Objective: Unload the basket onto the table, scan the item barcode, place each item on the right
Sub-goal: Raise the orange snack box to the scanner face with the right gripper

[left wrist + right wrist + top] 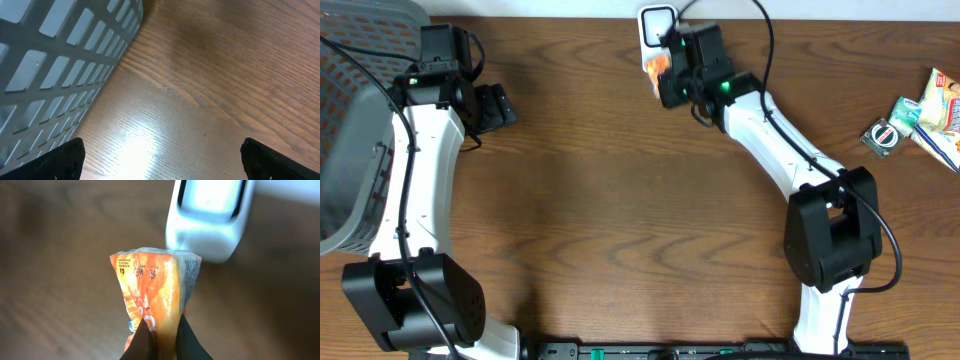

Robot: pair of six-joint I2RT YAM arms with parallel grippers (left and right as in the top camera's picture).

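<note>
The orange snack packet [150, 290], crinkled with small dark print near its top, stands upright, pinched at its bottom by the jaws of the right gripper [161, 337]. The white scanner [210, 215] sits just beside it at one o'clock, near the twelve o'clock edge of the bench [620, 200].

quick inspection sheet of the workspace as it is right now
surface: wooden table, no spills seen
job's things: orange packet held up just below the white scanner; cannot tell if they touch
clutter: snack packets and a small round green item at the table's right edge
grippers: right gripper shut on the orange packet; left gripper open, holding nothing, beside the grey slatted basket
cables: black cables run along both arms
surroundings: grey slatted basket at the left edge; nothing else seen
</note>
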